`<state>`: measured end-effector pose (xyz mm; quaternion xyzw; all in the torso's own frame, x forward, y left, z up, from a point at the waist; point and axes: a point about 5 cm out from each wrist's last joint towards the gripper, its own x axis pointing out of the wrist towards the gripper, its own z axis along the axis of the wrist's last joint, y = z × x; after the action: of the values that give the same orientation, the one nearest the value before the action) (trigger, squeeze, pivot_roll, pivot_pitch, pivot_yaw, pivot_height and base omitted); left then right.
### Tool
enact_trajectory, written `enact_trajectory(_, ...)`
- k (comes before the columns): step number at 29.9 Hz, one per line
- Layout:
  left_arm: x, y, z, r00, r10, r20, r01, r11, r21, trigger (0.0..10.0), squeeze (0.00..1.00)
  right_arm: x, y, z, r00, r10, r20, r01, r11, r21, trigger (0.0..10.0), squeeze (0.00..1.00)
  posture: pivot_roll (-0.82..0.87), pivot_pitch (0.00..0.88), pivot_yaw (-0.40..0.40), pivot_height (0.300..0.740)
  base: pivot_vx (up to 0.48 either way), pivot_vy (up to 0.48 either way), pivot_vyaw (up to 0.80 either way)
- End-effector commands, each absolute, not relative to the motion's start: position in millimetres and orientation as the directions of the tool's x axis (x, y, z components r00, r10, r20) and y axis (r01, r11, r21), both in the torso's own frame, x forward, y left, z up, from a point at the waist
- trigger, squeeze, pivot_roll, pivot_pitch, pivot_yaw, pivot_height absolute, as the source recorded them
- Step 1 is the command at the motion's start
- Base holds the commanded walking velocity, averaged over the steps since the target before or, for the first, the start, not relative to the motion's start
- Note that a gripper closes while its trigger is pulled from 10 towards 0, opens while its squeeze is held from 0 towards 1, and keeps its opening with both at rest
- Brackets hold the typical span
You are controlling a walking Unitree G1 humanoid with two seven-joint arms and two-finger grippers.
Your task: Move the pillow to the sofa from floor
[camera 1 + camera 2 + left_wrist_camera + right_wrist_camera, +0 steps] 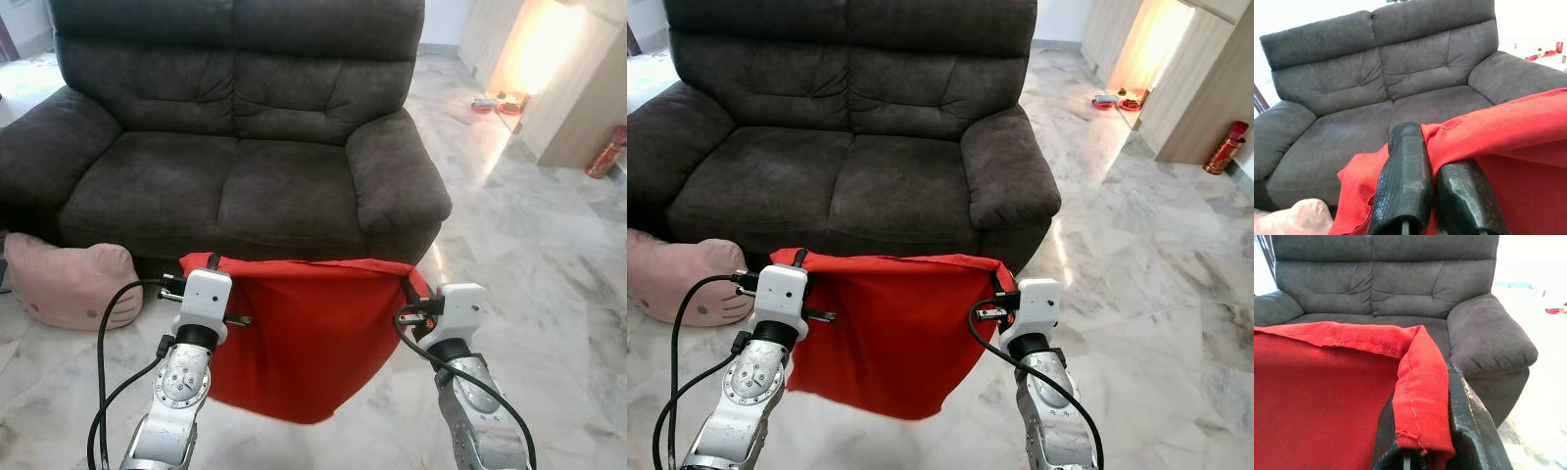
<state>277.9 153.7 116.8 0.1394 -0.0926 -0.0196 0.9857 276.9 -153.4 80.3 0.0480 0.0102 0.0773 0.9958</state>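
Red cloth (294,333) held up before sofa (235,147) — L fingers (1403,181), R fingers (1469,426) pinching top corners, tips partly cloth-hidden

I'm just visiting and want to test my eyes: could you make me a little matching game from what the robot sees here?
Things:
1. red cloth
2. pink cushion
3. sofa
4. left pincer

States:
a. dark grey, nothing on its seat
b. on the floor by the sofa's corner
c. hanging between both pincers
d. shut on a red corner

Pairs: 1-c, 2-b, 3-a, 4-d
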Motion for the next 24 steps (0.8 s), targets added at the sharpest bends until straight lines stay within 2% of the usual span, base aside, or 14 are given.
enact_trajectory(1, 282.5, 152.2, 148.3, 0.947, -0.057, 0.315, -0.031, 0.963, 0.268, 10.0, 0.00, 281.2, -156.9, 94.9, 0.987, 0.151, 0.046, -0.155, 0.984, 0.091, 10.0, 0.00, 0.14, 0.000, -0.083, 0.740, 0.000, 0.000, 0.00)
enact_trajectory(3, 282.9, 152.1, 149.1, 0.947, -0.064, 0.316, -0.022, 0.965, 0.263, 10.0, 0.00, 280.6, -154.6, 95.0, 0.984, 0.171, 0.051, -0.175, 0.980, 0.099, 10.0, 0.00, 0.14, 0.000, -0.082, 0.740, 0.000, 0.000, 0.00)
enact_trajectory(15, 283.0, 152.5, 151.3, 0.945, -0.079, 0.316, -0.013, 0.960, 0.279, 10.0, 0.00, 281.3, -150.5, 100.5, 0.976, 0.206, 0.075, -0.213, 0.971, 0.104, 10.0, 0.00, 0.14, 0.010, -0.078, 0.740, 0.332, 0.000, 0.00)
enact_trajectory(20, 283.4, 152.4, 151.6, 0.945, -0.078, 0.316, -0.011, 0.962, 0.271, 10.0, 0.00, 280.9, -149.6, 102.4, 0.973, 0.213, 0.087, -0.221, 0.970, 0.096, 10.0, 0.00, 0.14, 0.012, -0.077, 0.740, 0.370, 0.000, 0.65)
enact_trajectory(24, 283.6, 152.8, 151.4, 0.945, -0.076, 0.317, -0.012, 0.963, 0.268, 10.0, 0.00, 280.8, -150.5, 102.5, 0.973, 0.214, 0.089, -0.223, 0.968, 0.115, 10.0, 0.00, 0.14, 0.013, -0.078, 0.740, 0.388, 0.000, 0.00)
